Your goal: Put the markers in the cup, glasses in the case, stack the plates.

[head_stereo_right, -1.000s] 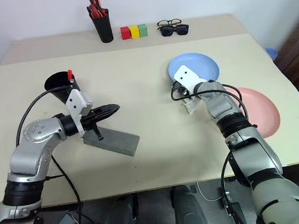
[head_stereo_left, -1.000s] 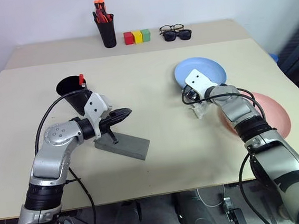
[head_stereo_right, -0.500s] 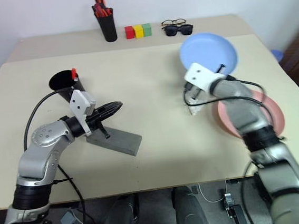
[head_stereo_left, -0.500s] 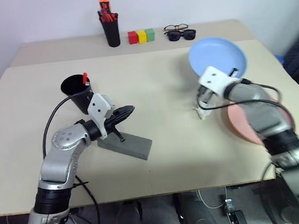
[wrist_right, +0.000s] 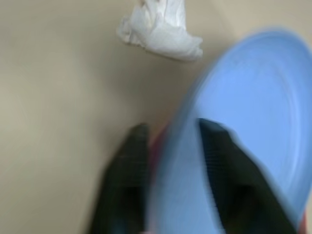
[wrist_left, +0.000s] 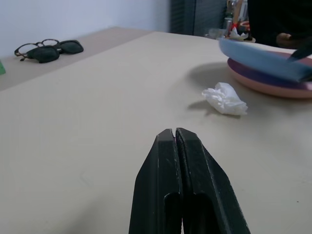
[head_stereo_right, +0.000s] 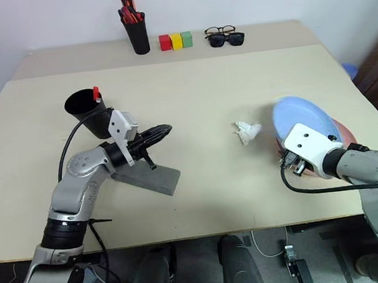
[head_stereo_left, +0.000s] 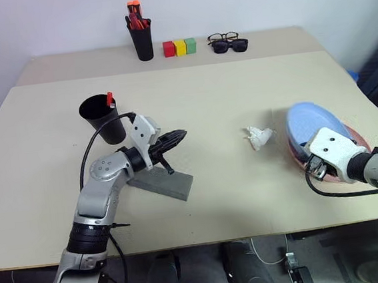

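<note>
The light blue plate [head_stereo_left: 311, 124] lies tilted on the pink plate [wrist_left: 265, 84] at the right of the table. My right gripper [wrist_right: 170, 134] is open at its near rim, one finger on each side of the edge. My left gripper [head_stereo_left: 180, 136] is shut and empty, hovering just above the closed grey case [head_stereo_left: 165, 182]. Behind it stands the black cup [head_stereo_left: 103, 116] with a red-capped marker [head_stereo_left: 110, 97] sticking out. The glasses are in view.
A crumpled white tissue [head_stereo_left: 259, 137] lies on the table left of the plates. Along the back edge stand a black pen holder [head_stereo_left: 142, 40], three coloured blocks [head_stereo_left: 179, 47], and black-framed glasses with sunglasses [head_stereo_left: 228, 43].
My right arm brought the blue plate to the right and nearer, onto the pink plate, and its fingers parted. The left gripper drifted slightly right, still shut.
</note>
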{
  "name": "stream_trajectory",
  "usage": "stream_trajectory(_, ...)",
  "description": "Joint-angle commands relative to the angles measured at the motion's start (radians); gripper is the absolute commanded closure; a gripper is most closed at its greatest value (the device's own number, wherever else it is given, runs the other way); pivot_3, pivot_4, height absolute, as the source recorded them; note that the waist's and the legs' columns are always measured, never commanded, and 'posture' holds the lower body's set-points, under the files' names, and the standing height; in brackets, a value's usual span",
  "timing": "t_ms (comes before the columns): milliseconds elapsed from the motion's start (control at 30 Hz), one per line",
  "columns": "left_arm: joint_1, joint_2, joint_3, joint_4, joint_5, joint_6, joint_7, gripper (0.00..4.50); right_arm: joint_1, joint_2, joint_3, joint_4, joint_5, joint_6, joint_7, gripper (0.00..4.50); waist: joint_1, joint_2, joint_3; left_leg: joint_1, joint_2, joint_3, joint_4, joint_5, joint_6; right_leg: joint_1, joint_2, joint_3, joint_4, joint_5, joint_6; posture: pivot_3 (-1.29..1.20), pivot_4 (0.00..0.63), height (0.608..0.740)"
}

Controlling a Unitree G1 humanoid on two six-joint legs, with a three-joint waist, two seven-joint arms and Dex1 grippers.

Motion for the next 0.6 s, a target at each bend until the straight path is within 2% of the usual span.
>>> stream_trajectory(33,-0.001,0.012,0.008,-0.026,-0.009,-0.014,-0.005,4.50,-0.045,0.011,0.043,0.001,-0.017,-0.058,-0.033,0.90,0.000,0.000,0.000,0.000,0.000,0.000,0.000,0.000,0.000,0.000,0.000,0.000,0.000,0.000,0.001,0.00,0.150,0.740)
stream_trajectory(67,0.005,0.016,0.010,-0.035,-0.009,-0.011,-0.003,4.50,-0.068,0.026,0.072,0.015,-0.021,-0.080,-0.044,0.43,-0.001,0.000,0.000,0.000,0.000,0.000,0.000,0.000,0.000,0.000,0.000,0.000,0.000,0.001,0.001,0.00,0.150,0.740)
stream_trajectory(267,0.028,0.024,0.014,-0.151,-0.019,0.066,0.054,4.50,-0.274,0.209,0.276,0.198,-0.074,-0.094,-0.153,0.43,-0.014,-0.001,0.000,0.000,0.000,-0.001,0.000,0.000,0.000,0.000,0.000,0.000,0.000,0.001,0.001,0.00,0.150,0.740)
stream_trajectory(400,0.043,0.032,0.029,-0.229,-0.030,0.131,0.098,4.50,-0.362,0.294,0.344,0.338,-0.121,-0.120,-0.222,0.43,-0.015,0.000,0.000,-0.001,0.000,-0.001,0.000,0.000,0.000,0.000,0.000,0.000,-0.001,0.001,0.002,0.00,0.150,0.740)
stream_trajectory(500,0.064,0.048,0.053,-0.270,-0.039,0.163,0.126,4.50,-0.387,0.298,0.351,0.390,-0.147,-0.122,-0.251,1.26,-0.014,0.000,0.000,-0.001,0.000,-0.001,0.000,0.000,0.000,0.000,0.000,0.000,-0.001,0.001,0.002,0.00,0.150,0.740)
stream_trajectory(600,0.085,0.054,0.065,-0.287,-0.055,0.177,0.133,4.50,-0.385,0.282,0.337,0.382,-0.154,-0.115,-0.254,2.80,-0.014,0.000,0.000,-0.001,0.000,-0.001,0.000,0.000,0.000,0.000,0.000,0.000,-0.001,0.001,0.002,0.00,0.150,0.740)
